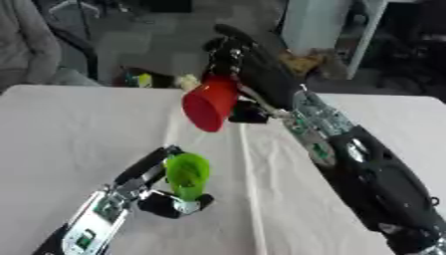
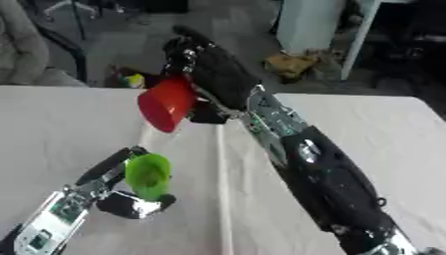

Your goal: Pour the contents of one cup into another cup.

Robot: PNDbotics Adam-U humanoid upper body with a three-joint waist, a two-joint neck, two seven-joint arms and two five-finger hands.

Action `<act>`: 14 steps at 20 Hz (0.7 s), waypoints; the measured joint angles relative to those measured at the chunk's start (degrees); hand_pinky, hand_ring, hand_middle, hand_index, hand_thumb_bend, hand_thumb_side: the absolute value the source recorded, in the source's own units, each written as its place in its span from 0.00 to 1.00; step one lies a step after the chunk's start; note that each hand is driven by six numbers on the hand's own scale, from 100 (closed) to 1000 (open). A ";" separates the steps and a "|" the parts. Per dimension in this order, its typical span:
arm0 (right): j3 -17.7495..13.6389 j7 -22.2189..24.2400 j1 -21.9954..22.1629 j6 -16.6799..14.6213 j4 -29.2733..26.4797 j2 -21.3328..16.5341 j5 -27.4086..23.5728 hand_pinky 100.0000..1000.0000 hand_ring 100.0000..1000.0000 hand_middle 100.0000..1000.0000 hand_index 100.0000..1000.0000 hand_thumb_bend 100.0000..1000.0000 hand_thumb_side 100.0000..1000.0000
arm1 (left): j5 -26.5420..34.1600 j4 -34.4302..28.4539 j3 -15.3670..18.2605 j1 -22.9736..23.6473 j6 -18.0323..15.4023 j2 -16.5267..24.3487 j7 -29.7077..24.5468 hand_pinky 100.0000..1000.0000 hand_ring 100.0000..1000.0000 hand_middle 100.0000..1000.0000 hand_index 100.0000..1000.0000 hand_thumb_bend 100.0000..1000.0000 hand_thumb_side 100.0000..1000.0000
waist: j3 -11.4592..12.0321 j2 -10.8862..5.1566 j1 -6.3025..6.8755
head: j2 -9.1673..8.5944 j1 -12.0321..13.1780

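My right hand [image 1: 248, 64] holds a red cup [image 1: 211, 103] in the air above the middle of the table, fingers curled round it. The red cup is tipped over, its mouth pointing down and to the left. Below it, my left hand [image 1: 161, 196] grips a green cup [image 1: 187, 174], which leans with its mouth turned up toward the red one. A clear gap separates the two cups. I cannot see what is inside either cup.
A white cloth covers the table [image 1: 78, 129], with a crease running down its middle. My right forearm [image 1: 366, 169] crosses the right half of the table. Beyond the far edge stand a white cabinet [image 1: 318, 22] and clutter on the floor.
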 measured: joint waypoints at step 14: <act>-1.71 0.84 2.26 5.90 -1.99 0.00 -14.07 0.93 0.76 0.37 0.50 0.00 0.10 | -3.80 5.15 5.58 -0.25 0.76 0.00 7.71 0.58 0.36 0.21 0.51 0.34 0.28 | -0.35 -0.01 0.12 | -0.02 0.32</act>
